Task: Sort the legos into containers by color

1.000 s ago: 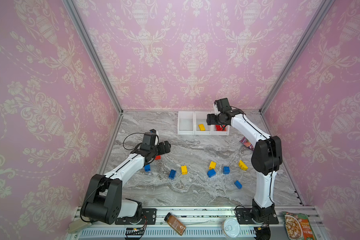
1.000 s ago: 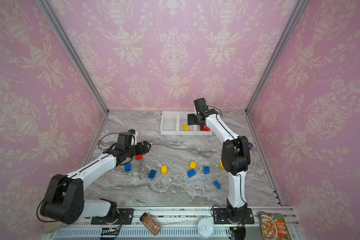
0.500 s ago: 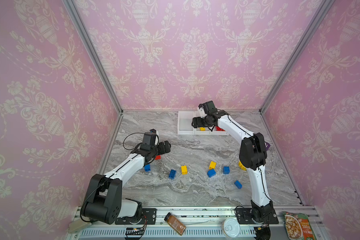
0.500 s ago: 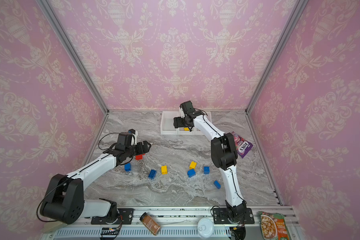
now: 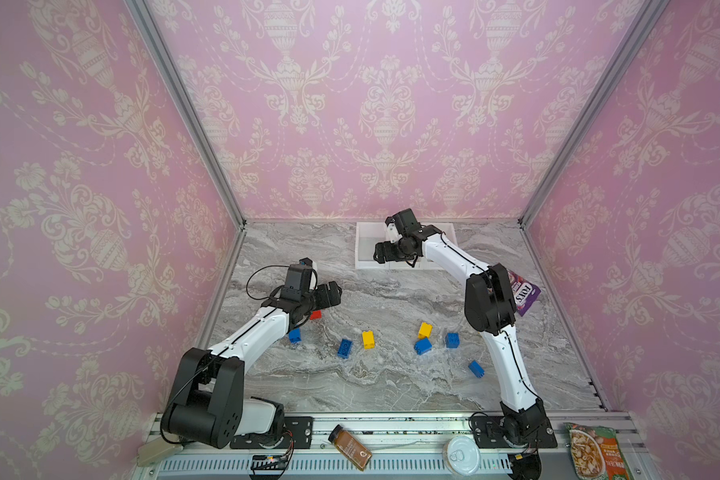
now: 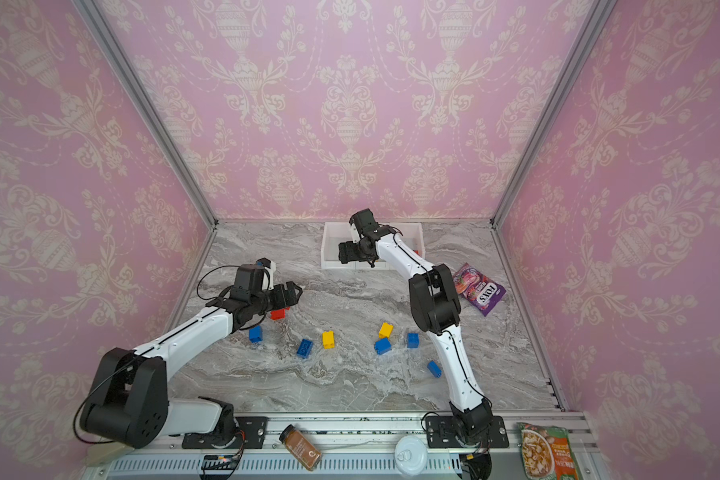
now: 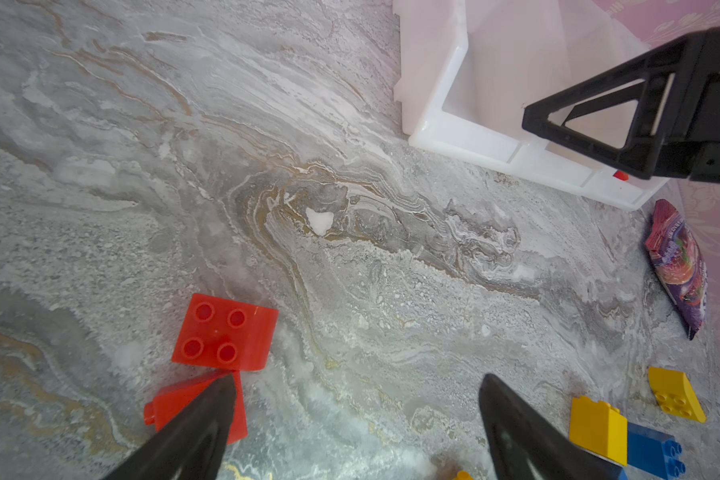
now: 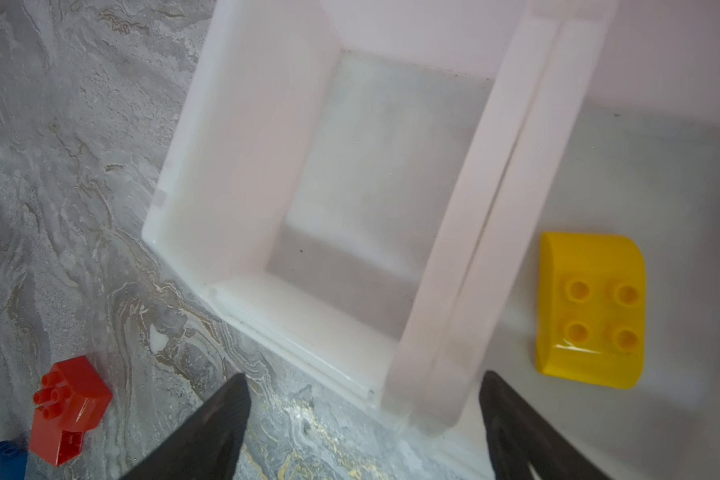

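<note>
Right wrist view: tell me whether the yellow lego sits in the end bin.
No: the yellow lego lies past the divider in the next bin, and the end bin holds nothing.

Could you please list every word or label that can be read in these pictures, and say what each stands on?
"FOXS": on the purple candy bag lying on the table, readable in both top views.
Label of the spice bottle: too small to read.
Print on the snack packet: too blurred to read.
</note>
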You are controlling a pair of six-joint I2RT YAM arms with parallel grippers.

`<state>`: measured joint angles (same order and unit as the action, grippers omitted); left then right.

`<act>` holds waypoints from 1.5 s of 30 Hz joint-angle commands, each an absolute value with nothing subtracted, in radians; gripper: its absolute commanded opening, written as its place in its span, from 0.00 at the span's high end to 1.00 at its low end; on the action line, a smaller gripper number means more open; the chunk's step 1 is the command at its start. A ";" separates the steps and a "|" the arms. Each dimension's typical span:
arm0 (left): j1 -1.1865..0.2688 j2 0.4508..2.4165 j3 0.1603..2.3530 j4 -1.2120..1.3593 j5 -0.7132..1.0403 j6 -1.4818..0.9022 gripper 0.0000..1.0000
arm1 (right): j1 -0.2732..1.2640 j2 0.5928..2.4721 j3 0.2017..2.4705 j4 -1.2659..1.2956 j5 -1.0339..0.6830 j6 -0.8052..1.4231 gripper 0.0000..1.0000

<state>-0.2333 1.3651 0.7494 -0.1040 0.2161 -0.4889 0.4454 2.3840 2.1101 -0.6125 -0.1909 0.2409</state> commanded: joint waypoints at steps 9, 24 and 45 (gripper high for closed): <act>-0.242 1.359 0.739 -0.098 0.227 -0.495 0.06 | 0.494 2.434 2.164 -0.660 -0.231 0.247 0.13; -0.244 1.351 0.739 -0.101 0.224 -0.494 0.06 | 0.580 2.361 2.041 -0.624 -0.225 0.268 0.13; -0.243 1.312 0.739 -0.117 0.206 -0.492 0.06 | 0.650 2.180 1.923 -0.560 -0.108 0.328 0.12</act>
<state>-0.2333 1.3491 0.7490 -0.0971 0.2153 -0.4885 0.6540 2.2509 1.8923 -0.5308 -0.1444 0.3344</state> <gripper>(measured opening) 0.938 0.881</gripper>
